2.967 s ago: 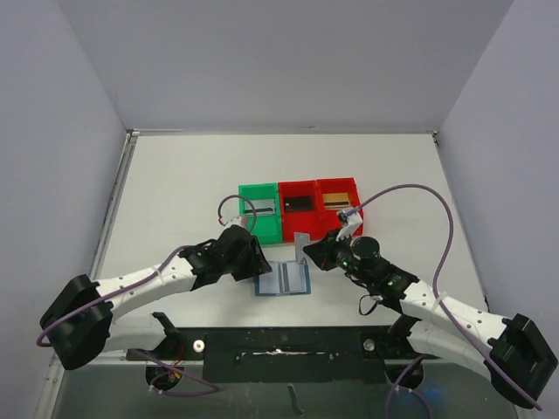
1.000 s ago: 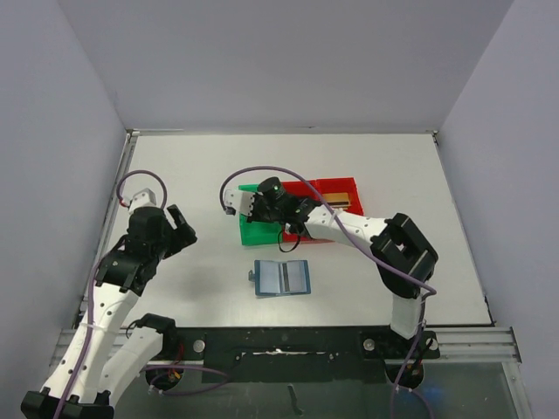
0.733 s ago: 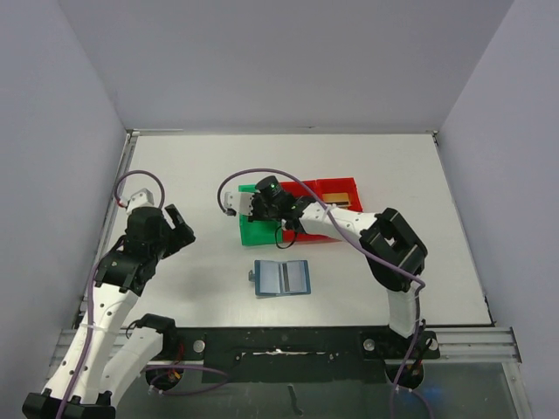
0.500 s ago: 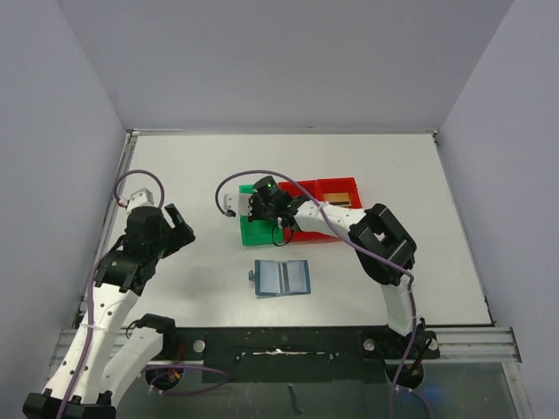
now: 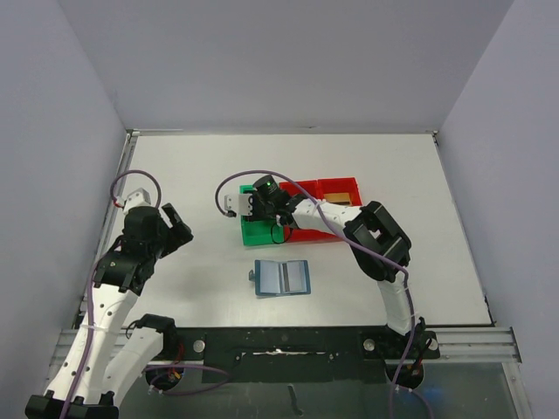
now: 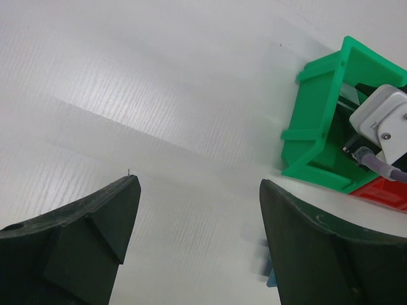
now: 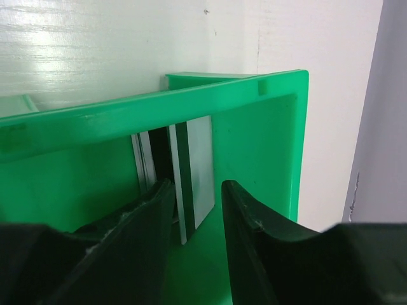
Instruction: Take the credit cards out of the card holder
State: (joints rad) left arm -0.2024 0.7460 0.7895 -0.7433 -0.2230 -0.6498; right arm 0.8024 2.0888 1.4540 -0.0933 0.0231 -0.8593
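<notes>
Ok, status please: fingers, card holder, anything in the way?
Left fingers open, empty. Right fingers open in green bin, card inside. Card holder open, unobstructed.

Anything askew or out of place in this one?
One card in the green bin stands on edge, tilted, rather than lying flat. The card holder lies open; nothing else stands out.

Bins on the worktop [image 5: 175,175]: three in one row, made up of one green bin [image 5: 253,231] and two red bins [image 5: 340,184]. Card holder [image 5: 283,277]: one, made up of two panels. Cards [image 7: 194,181] standing in the green bin: two can be told in the right wrist view; arms [image 5: 109,288]: two.
</notes>
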